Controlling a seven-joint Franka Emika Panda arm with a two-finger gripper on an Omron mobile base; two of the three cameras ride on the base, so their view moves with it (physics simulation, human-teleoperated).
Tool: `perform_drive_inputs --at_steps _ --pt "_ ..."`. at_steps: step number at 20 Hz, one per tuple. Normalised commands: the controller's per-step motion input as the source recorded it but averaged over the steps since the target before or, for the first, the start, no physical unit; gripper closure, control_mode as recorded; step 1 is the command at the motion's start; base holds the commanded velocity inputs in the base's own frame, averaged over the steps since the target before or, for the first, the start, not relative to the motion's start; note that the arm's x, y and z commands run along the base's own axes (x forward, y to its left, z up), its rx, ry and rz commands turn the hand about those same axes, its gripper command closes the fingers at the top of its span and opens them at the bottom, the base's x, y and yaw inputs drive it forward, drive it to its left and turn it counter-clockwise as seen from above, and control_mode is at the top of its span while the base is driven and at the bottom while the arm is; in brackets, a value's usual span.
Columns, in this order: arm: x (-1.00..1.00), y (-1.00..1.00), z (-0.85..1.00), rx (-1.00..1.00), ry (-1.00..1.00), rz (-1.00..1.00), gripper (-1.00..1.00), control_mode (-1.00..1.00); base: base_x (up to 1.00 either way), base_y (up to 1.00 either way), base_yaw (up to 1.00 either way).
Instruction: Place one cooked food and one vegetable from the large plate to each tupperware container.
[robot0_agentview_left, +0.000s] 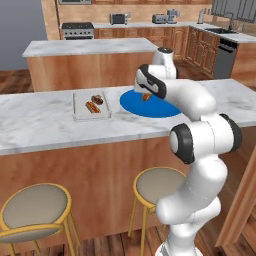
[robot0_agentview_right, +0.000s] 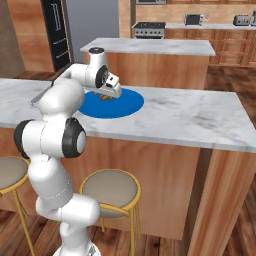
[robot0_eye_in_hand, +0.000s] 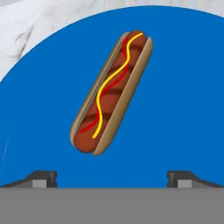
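A hot dog (robot0_eye_in_hand: 111, 92) with yellow and red sauce lines lies on the large blue plate (robot0_eye_in_hand: 183, 87), a little off its middle. My gripper (robot0_eye_in_hand: 113, 178) hovers over the plate a little short of it, open, with its two fingertips (robot0_eye_in_hand: 41, 178) spread wide on either side and nothing between them. From the base views the hand (robot0_agentview_left: 150, 82) hangs over the plate (robot0_agentview_left: 160, 110) and the hot dog (robot0_agentview_left: 146, 97) peeks out beneath it. Left of the plate, a pale tupperware container (robot0_agentview_left: 77, 107) holds another hot dog (robot0_agentview_left: 91, 106) and a brown lumpy vegetable (robot0_agentview_left: 97, 99).
The plate (robot0_agentview_right: 125, 105) and container sit on a marble island counter (robot0_agentview_left: 35, 120). Two round stools (robot0_agentview_left: 157, 182) stand under its near edge. A second island (robot0_agentview_left: 90, 47) lies behind, with a stove (robot0_agentview_left: 77, 30) and sink counter along the back wall.
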Motion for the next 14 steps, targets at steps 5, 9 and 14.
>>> perform_drive_inputs --at_steps 5,9,14 --pt "0.40 0.00 -0.19 0.00 0.00 0.00 -1.00 -1.00 0.00 0.00 0.00" --pt "0.44 0.00 -0.11 0.00 0.00 0.00 -1.00 -1.00 0.00 0.00 0.00" --pt "0.40 0.00 -0.14 0.00 0.00 0.00 -1.00 -1.00 0.00 0.00 0.00"
